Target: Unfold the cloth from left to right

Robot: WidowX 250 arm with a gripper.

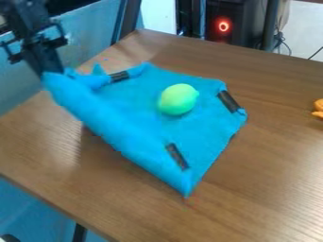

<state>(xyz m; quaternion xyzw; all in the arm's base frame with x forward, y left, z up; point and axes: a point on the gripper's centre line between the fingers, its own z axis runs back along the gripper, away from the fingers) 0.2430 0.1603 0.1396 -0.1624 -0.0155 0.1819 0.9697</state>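
A brown wooden table (271,175) runs slantwise across the frame, with a blue panel (95,33) behind its upper left edge and a dark machine with a red glowing ring (224,25) beyond its far edge. The blue cloth (142,116) lies across the middle and left of the frame, its right part spread on the wood and its left side raised in a thick, rounded roll slanting from the upper left down to the low point near the bottom centre. At the upper left the gripper (52,71) is closed on the cloth's left corner, holding it up off the table; that hold probably serves to keep the left side free, so that it can be drawn over or laid out without dragging the rest. A yellow-green rounded object (178,99) sits on the spread part, where its weight may help pin the cloth, though it could also roll or catch the fabric if the held side is carried right. Dark strips (228,101) lie along the cloth's edges, perhaps as markers or stiffening. An orange object (319,108) sits at the right edge, well apart from the cloth. The unfolding looks unfinished, and the next move likely calls for a slow, low sweep and a gentle release.
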